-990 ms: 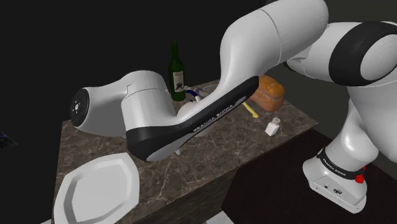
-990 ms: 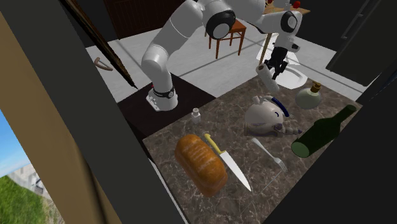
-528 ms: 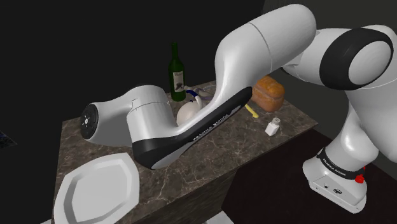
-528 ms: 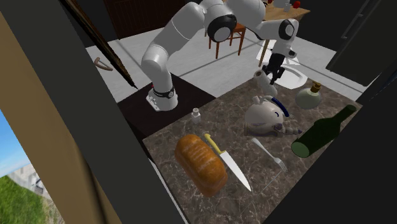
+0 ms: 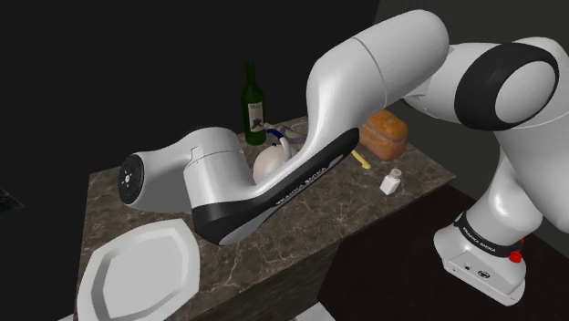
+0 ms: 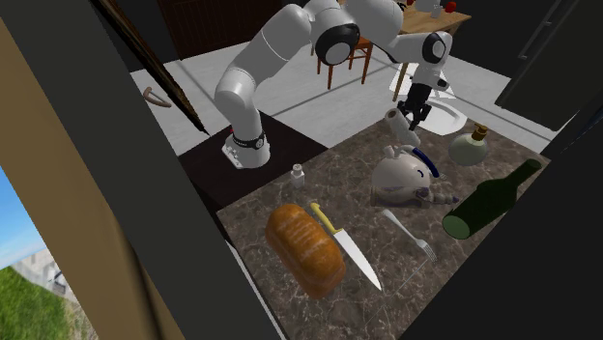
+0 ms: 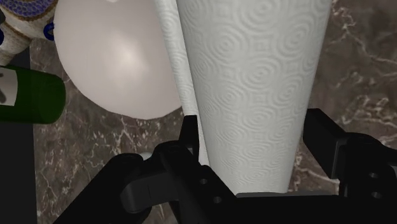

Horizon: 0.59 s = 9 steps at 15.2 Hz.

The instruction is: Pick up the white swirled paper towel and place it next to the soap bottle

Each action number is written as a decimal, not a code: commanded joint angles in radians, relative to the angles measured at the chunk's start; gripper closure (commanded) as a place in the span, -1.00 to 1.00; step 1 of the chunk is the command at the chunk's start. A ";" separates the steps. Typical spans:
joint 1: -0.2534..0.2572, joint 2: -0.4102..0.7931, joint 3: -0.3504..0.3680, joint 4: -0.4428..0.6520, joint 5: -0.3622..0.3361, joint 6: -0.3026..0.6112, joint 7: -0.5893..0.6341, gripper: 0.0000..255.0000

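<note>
Though not finished yet, looks well past halfway. Going big to small: got a dark marble counter cluttered with a bread loaf, a knife, a green wine bottle and a white-and-blue pot, so not loads of spare room. Got the white arm reaching out over the counter's far end in the second exterior view. Calling the pick-up part done: see the white swirled paper towel pinched from both sides between the black fingers in the wrist view, sitting by the counter's far edge just beyond the pot. Can't tell whether resting on the stone or hanging just above. Next down, spot the soap bottle, round and pale, near the roll toward that view's right, apart with bare counter between. Smallest, the gripper clamped on the roll, not yet released. Left to do, at a guess: maybe nudge closer to the bottle, set down, open up, back away
</note>
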 commanded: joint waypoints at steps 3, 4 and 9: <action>0.000 0.003 0.000 -0.001 0.000 0.003 0.001 -1.00; 0.000 0.003 0.000 -0.002 0.000 0.003 0.001 -1.00; 0.036 0.023 0.001 0.089 0.005 -0.062 -0.019 -1.00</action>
